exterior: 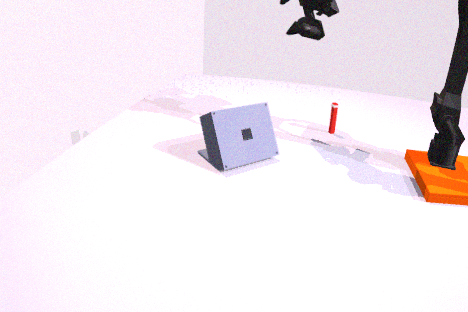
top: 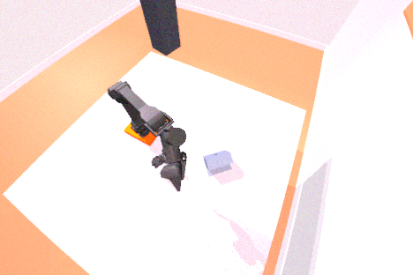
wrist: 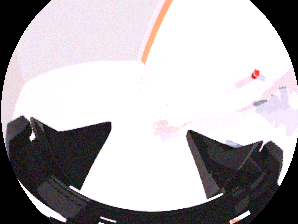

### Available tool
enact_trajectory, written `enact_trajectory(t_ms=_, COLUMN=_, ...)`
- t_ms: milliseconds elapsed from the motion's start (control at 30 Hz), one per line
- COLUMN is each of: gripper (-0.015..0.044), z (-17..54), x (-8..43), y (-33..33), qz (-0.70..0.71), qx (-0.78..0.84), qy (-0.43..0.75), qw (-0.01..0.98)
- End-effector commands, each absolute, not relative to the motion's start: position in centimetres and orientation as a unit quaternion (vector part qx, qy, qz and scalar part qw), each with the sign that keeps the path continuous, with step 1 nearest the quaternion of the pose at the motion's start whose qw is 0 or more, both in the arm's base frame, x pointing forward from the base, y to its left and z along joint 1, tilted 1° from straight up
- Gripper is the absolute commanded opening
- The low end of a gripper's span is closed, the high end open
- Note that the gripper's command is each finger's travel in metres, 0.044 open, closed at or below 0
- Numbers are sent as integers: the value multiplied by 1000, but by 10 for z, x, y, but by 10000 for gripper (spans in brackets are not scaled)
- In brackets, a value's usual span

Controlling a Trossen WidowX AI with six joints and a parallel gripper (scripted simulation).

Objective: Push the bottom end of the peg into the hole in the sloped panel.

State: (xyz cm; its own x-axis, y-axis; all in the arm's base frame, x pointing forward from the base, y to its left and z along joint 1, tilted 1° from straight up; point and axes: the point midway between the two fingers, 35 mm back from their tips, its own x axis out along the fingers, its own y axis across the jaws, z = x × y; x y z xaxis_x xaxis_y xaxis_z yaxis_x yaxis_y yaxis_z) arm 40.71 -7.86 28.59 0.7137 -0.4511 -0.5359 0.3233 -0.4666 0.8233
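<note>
The red peg (exterior: 333,119) (wrist: 255,74) stands upright on the table. It is upper right in the wrist view and does not show in the top view, where the arm covers that area. The blue-grey sloped panel (top: 218,162) (exterior: 261,151) stands left of the peg in the exterior view. Its face has one dark, square-looking hole (exterior: 247,134). My gripper (exterior: 287,18) (wrist: 150,128) is open and empty, high above the table. In the exterior view it hangs above and left of the peg. The peg lies outside the fingers, to the right in the wrist view.
The arm stands on an orange base (top: 140,137) (exterior: 436,186), right of the peg in the exterior view. A dark pedestal (top: 161,19) stands beyond the white surface at the back. A white wall (top: 371,119) rises on the right in the top view.
</note>
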Motion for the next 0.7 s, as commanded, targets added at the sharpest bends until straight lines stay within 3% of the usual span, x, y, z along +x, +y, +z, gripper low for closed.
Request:
enact_trajectory(t_ms=0, gripper=440, z=248, x=396, y=-89, qz=-430, qx=751, qy=9, qw=501)
enact_trajectory(t_ms=667, gripper=440, z=127, x=301, y=-103, qz=-631, qx=678, qy=231, qw=297)
